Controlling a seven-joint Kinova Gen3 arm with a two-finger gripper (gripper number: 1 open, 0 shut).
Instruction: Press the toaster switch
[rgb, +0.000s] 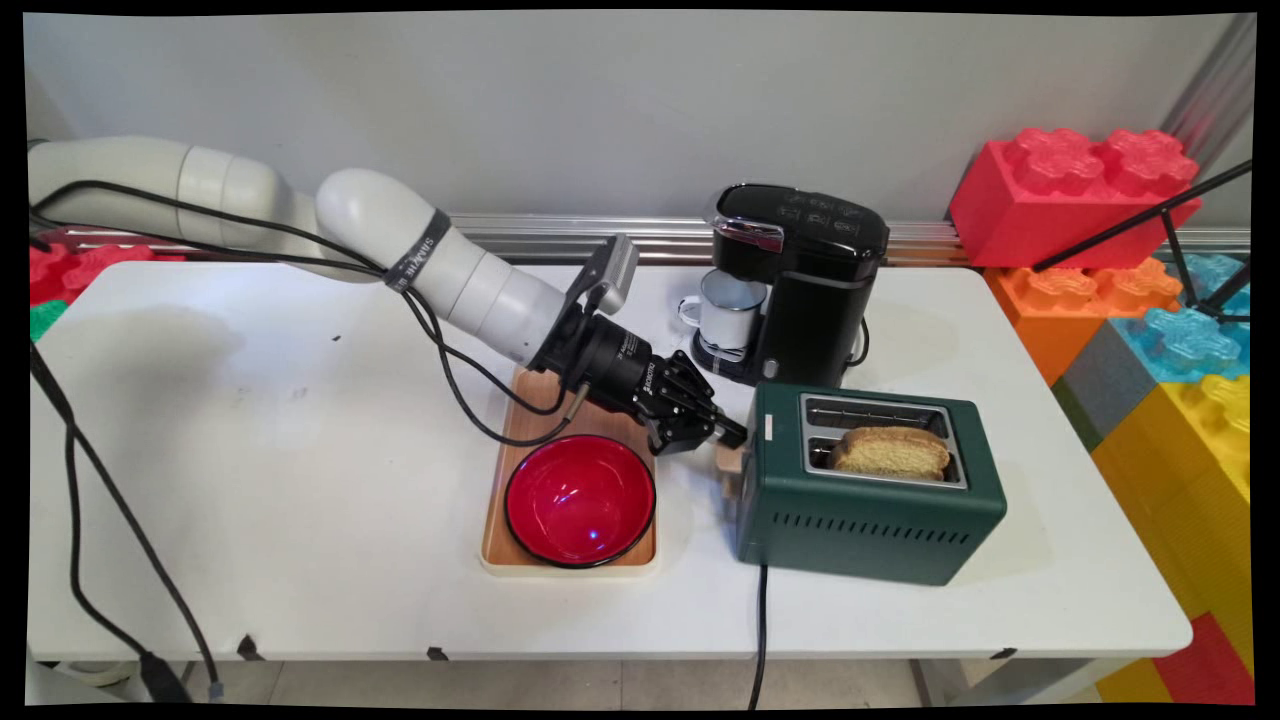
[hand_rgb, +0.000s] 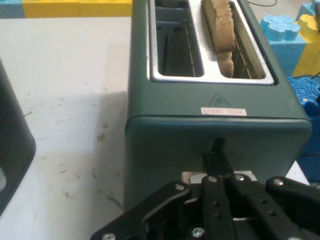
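White table beneath everything. Green toaster toward 4 o'clock of centre, black coffee machine at its 12. Wooden tray carrying red bowl at the toaster's 9. Black gripper, fingers pressed together on nothing, just above the toaster's pale lever. White mug under the machine's spout; bread slice in the near slot.

The toaster's far end is cut off by the hand view's top edge, its lever half hidden behind the gripper, and the warning label too small to read.
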